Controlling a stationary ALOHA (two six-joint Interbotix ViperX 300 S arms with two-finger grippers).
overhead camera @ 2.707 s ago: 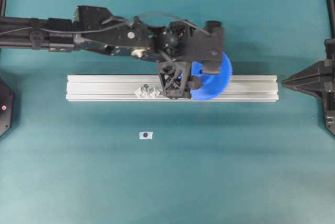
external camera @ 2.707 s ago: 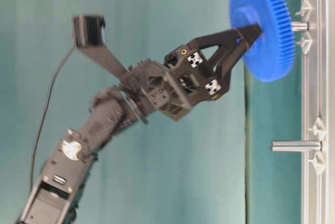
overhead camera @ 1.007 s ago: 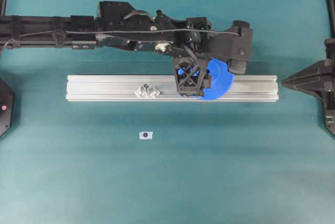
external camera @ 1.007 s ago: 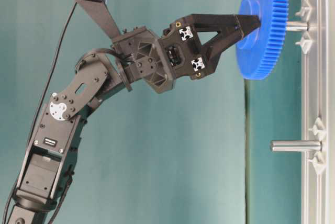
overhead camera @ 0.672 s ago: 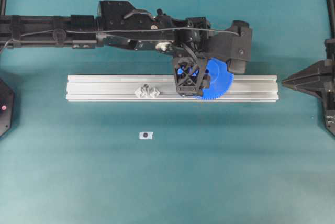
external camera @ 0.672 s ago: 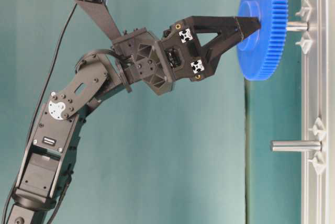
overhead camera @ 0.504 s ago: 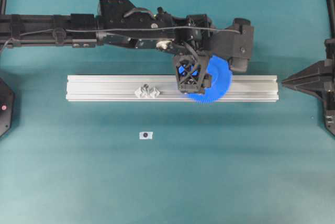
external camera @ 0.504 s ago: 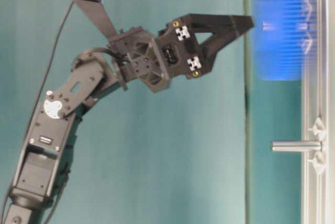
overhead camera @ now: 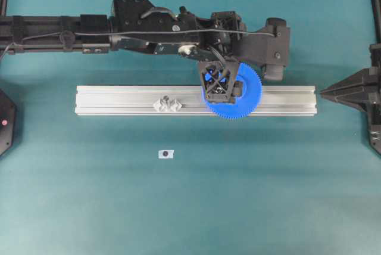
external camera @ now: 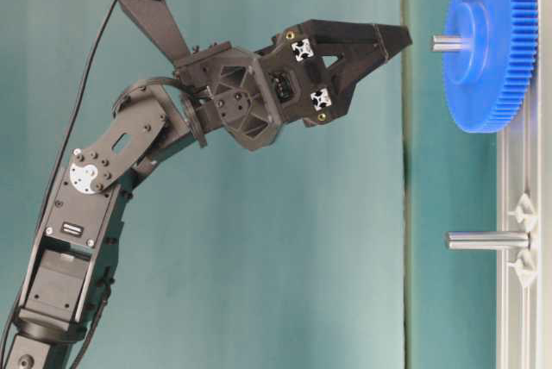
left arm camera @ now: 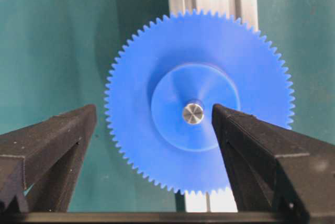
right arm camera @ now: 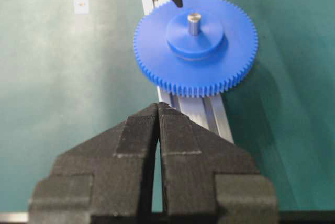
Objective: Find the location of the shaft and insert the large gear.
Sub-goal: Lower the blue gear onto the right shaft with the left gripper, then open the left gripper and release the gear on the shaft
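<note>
The gear sits flat on the rail, threaded over the shaft, whose grey tip pokes up through the centre hole of the hub; the rim looks to lie level, with its teeth overhanging both edges of the rail. The left gripper hangs just above it with its jaws spread wide and nothing between them, one finger on each side of the hub in the wrist view and neither touching the blue plastic. The right gripper is parked well off to the side, its jaws pressed together on nothing. Judged by its look, the gear is a light, stiff moulded disc: it should not flex in a pinch, but its smooth faces are likely slippery and the fine teeth could chip or mark if squeezed hard or knocked against the metal. If it ever has to be lifted again, the raised hub seems the best hold, since a grip there keeps the disc square to the pin, so it slides along without tilting and binding; a pinch across the thin rim would also work but risks the teeth and lets the disc tip. A second bare shaft stands further along the rail, between clear blocks
</note>
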